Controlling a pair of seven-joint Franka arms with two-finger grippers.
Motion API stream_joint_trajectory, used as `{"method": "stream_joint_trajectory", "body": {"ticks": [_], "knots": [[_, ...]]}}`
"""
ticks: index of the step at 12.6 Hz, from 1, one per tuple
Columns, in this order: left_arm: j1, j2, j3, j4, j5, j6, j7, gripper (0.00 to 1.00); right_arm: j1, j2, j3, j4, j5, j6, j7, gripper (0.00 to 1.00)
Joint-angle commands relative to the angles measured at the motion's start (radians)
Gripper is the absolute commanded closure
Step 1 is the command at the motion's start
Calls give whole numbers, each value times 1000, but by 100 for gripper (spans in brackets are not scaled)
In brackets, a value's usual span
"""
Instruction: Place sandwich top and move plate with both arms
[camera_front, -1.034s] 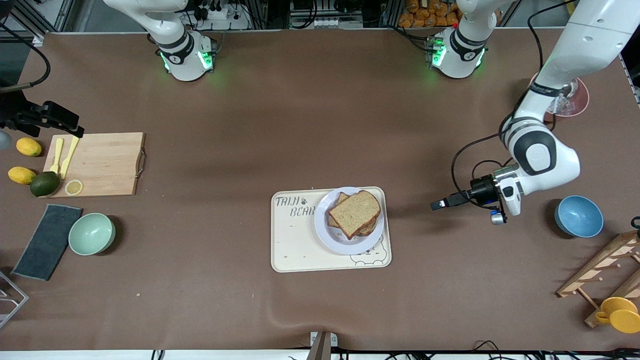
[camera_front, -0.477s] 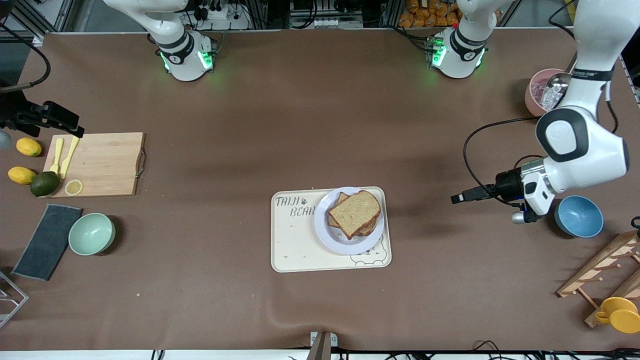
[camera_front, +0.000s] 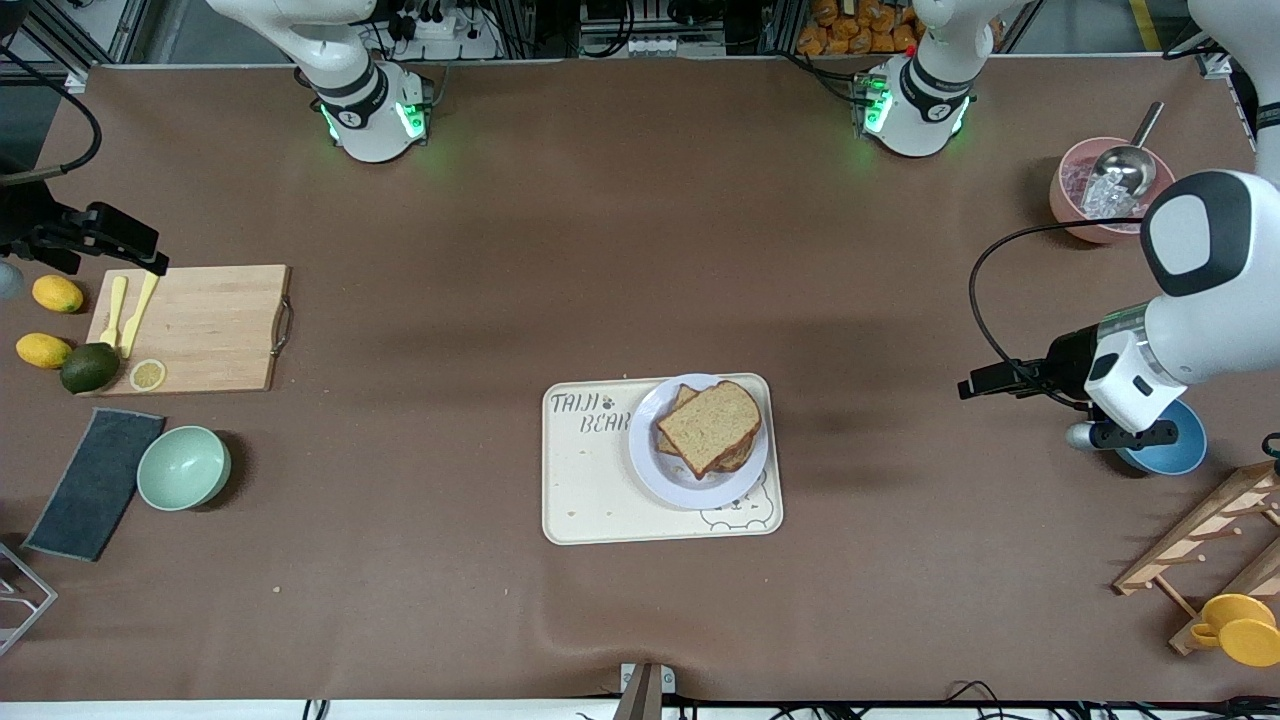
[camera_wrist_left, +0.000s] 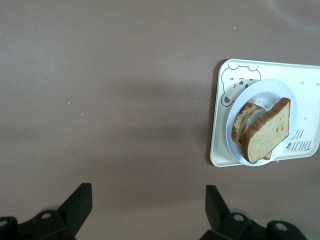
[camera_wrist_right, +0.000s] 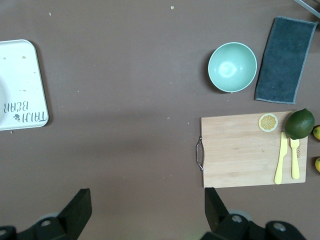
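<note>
Front view: since 1 second ago the left gripper (camera_front: 975, 386) has drawn away from the plate (camera_front: 698, 441) toward the blue bowl (camera_front: 1175, 447); the sandwich top (camera_front: 711, 425) lies placed (plate move pending, I judge).

Left wrist view: fingers (camera_wrist_left: 79, 200) spread wide, holding nothing.

Right wrist view: right gripper (camera_wrist_right: 145, 205) wide open, empty, over bare table near the board (camera_wrist_right: 252, 149).

Brown mat-covered table (camera_front: 560, 230) under even light; metal racks (camera_front: 640, 25) along its top edge.

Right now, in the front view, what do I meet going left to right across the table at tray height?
Grey cloth → green bowl → bear tray → plate with sandwich top → left gripper → blue bowl
</note>
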Motion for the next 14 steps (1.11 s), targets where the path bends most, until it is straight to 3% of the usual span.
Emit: {"method": "stream_joint_trajectory", "body": {"ticks": [1, 3, 5, 14], "knots": [[-35, -1, 2, 158, 160, -158, -25, 0, 4, -7, 1, -8, -12, 6, 17, 0], [-38, -9, -2, 229, 242, -244, -23, 0, 6, -7, 1, -8, -12, 6, 17, 0], [-28, -47, -2, 234, 279, -257, -9, 0, 6, -7, 1, -8, -12, 7, 17, 0], [-18, -148, 27, 287, 267, -373, -9, 0, 6, -7, 1, -9, -12, 9, 17, 0]]}}
